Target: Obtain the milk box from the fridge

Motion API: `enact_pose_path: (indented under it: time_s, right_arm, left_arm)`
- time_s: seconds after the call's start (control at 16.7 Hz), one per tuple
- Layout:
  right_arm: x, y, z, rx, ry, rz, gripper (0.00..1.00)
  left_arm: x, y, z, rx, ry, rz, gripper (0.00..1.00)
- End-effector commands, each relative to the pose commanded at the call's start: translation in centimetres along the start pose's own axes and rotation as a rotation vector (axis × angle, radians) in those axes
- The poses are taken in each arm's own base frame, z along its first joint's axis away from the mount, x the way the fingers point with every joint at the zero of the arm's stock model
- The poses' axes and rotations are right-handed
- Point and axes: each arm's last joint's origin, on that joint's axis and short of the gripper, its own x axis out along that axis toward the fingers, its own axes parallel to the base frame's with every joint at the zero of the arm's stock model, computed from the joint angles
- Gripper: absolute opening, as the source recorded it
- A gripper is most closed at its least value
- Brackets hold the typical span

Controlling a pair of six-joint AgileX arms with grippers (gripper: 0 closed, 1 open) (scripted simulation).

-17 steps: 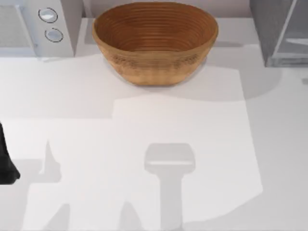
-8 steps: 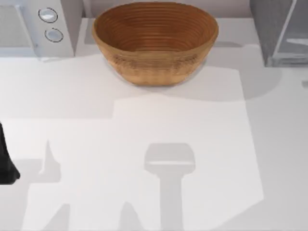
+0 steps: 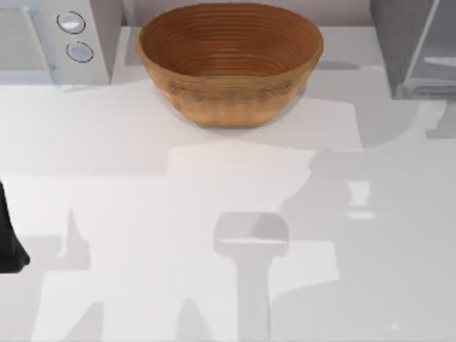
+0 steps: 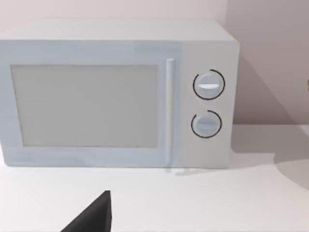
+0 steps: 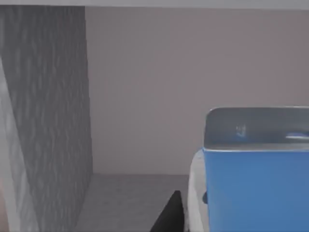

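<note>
The milk box (image 5: 256, 188) is close up in the right wrist view, with a bright blue face, a white side and a pale top flap. It is held in front of the fridge (image 5: 43, 121), with the dark-grey speckled wall and the grey floor behind it. My right gripper (image 5: 193, 223) is in front of the fridge, shut on the milk box. One dark fingertip (image 5: 170, 215) lies against the box's white side, and the other is hidden behind the box. From above, the fridge (image 3: 399, 43) stands at the table's far right corner.
A large wicker bowl (image 3: 229, 60) sits at the back middle. A white appliance with two round knobs (image 3: 53, 39) fills the back left corner. My left arm (image 3: 10, 239) is parked at the table's left edge. Broad shadows lie across the right half of the table.
New dark shadows have spread over the right and front-right of the table. The bowl, the white appliance and the left arm have not moved.
</note>
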Motion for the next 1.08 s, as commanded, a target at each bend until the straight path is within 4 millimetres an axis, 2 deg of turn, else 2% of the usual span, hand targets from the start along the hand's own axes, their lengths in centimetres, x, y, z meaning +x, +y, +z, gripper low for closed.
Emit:
enact_pose_path:
  time_s: [0.12,0.24,0.36,0.54,0.78,0.9,1.08]
  right_arm:
    - [-3.6,1.4,1.9,0.003,-0.002,-0.002,0.0]
    - [-7.7,2.7,2.7,0.009,0.003,-0.004,0.0]
    - [-11.5,3.8,2.4,0.014,0.008,-0.004,0.0]
    - [-16.0,4.8,0.5,0.02,0.011,-0.002,0.0]
    - [-18.9,5.5,-2.9,0.023,0.033,0.004,0.0]
    - [-19.5,5.7,-4.0,0.022,0.042,0.007,0.0]
    - [-19.8,5.8,-4.8,0.02,0.046,0.009,0.0]
  left_arm:
    - [0.0,0.0,0.0,0.0,0.0,0.0,1.0]
    - [0.0,0.0,0.0,0.0,0.0,0.0,1.0]
    - [0.0,0.0,0.0,0.0,0.0,0.0,1.0]
    - [0.0,0.0,0.0,0.0,0.0,0.0,1.0]
    - [0.0,0.0,0.0,0.0,0.0,0.0,1.0]
    - [0.0,0.0,0.0,0.0,0.0,0.0,1.0]
    - [0.0,0.0,0.0,0.0,0.0,0.0,1.0]
